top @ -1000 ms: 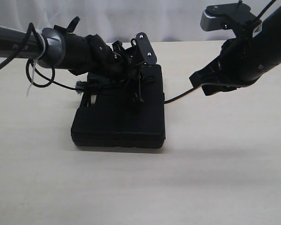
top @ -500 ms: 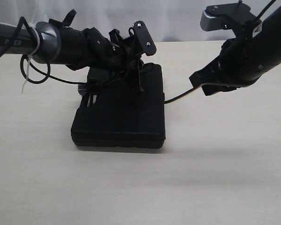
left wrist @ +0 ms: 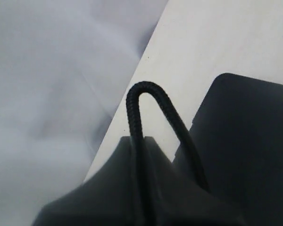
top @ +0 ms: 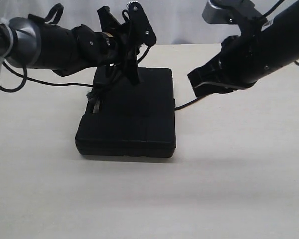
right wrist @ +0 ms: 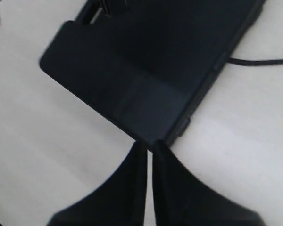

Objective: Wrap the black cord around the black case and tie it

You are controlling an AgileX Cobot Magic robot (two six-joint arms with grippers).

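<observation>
The black case point(top: 127, 119) lies flat in the middle of the table. Above its far end my left gripper point(top: 132, 74) is lifted and shut on a bend of the black cord point(left wrist: 146, 94), which arches out past the closed jaws point(left wrist: 137, 141). The cord's frayed knot point(top: 89, 94) sits by the case's far left corner. Another stretch of cord point(top: 187, 103) leaves the case's right edge toward my right gripper point(top: 204, 85). In the right wrist view that gripper point(right wrist: 150, 148) is shut, with nothing seen between its fingers, above the case's corner point(right wrist: 146, 61); the cord point(right wrist: 259, 61) runs off to one side.
A pale tabletop point(top: 149, 199) carries the case. A white curtain point(top: 179, 20) hangs behind the table's far edge. Smooth robot cables point(top: 5, 74) loop under the left arm.
My left gripper has closed on the cord and risen from the case's top toward the far edge. The right arm has shifted slightly left and up.
</observation>
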